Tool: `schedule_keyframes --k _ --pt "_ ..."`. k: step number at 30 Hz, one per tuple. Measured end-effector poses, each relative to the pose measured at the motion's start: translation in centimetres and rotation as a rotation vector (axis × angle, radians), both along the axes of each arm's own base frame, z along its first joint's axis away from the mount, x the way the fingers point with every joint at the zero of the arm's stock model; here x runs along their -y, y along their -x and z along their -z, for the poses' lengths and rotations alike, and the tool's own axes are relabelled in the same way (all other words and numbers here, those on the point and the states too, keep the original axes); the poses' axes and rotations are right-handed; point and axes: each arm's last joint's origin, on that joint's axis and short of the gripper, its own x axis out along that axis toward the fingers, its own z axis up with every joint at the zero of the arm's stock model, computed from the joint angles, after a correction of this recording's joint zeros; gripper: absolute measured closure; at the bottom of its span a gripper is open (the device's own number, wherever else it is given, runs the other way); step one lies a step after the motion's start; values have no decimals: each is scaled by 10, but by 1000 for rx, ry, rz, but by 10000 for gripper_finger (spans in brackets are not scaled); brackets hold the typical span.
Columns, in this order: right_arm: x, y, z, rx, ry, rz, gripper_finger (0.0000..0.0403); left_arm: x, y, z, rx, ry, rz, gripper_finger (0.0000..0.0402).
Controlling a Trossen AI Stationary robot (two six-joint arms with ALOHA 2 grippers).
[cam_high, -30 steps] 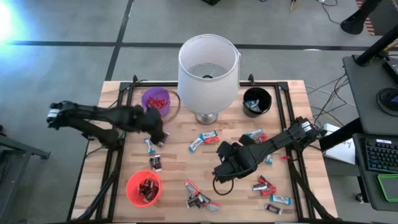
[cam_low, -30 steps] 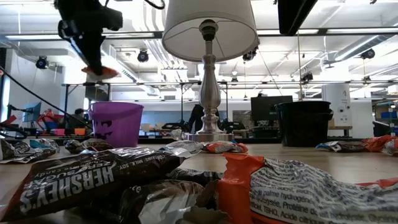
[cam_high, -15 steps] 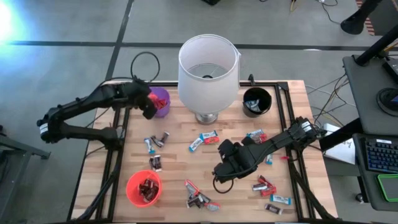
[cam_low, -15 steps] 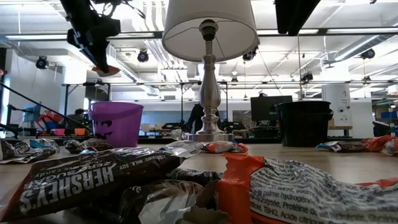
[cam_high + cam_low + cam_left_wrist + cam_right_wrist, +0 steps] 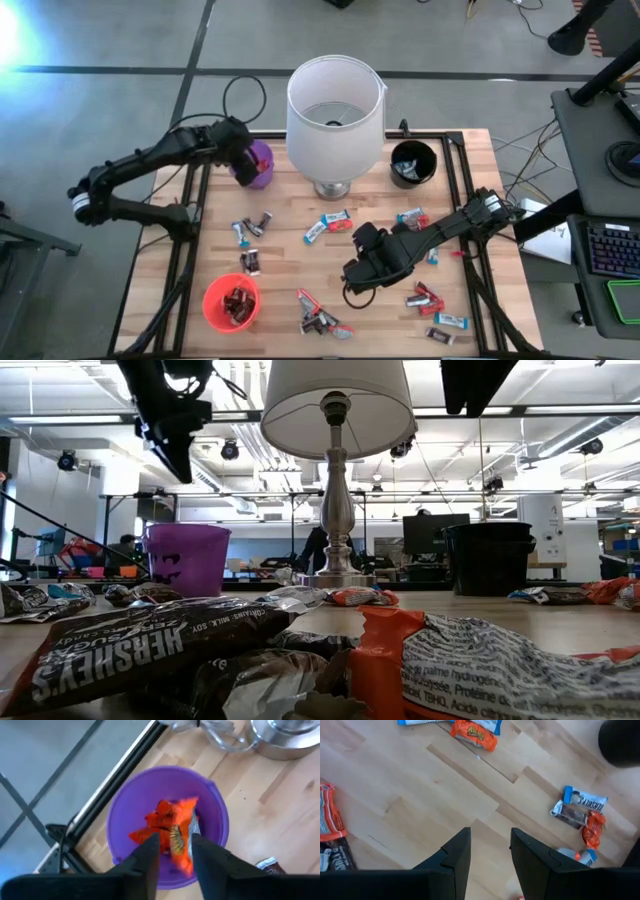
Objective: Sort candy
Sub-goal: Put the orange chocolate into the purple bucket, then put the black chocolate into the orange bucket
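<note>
Purple cup (image 5: 252, 163) at the upper left of the high view now sits under the left gripper (image 5: 175, 851), which has swung over from mid-table. Its fingers have parted and a shiny orange-red candy (image 5: 176, 824) is dropping between them onto the red ones already in the cup, so this piece looks sorted. The right gripper (image 5: 490, 850) hangs open and empty over bare wood, lower centre; more wrapped bars lie scattered around it.
</note>
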Motion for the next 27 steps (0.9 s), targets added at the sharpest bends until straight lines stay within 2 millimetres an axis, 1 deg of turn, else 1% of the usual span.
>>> schedule_keyframes --k 4,7,10,13,17,21,27 --pt "-1 1 0 8 -16 45 275 -2 -6 -8 23 7 33 259" --pt "-4 3 2 14 -17 79 275 -3 -8 -11 38 17 48 247" --pt "-8 5 6 17 -15 125 275 -2 -7 -12 35 14 57 245" --pt "-14 10 15 17 -5 203 275 0 -4 -10 24 15 85 247" --pt "-27 24 34 -21 -14 351 275 4 -1 -10 40 49 144 249" --pt "-43 40 51 -65 -29 491 275 6 3 -13 42 30 176 249" --pt "-68 60 57 -66 -55 622 275 7 4 -15 22 7 224 249"
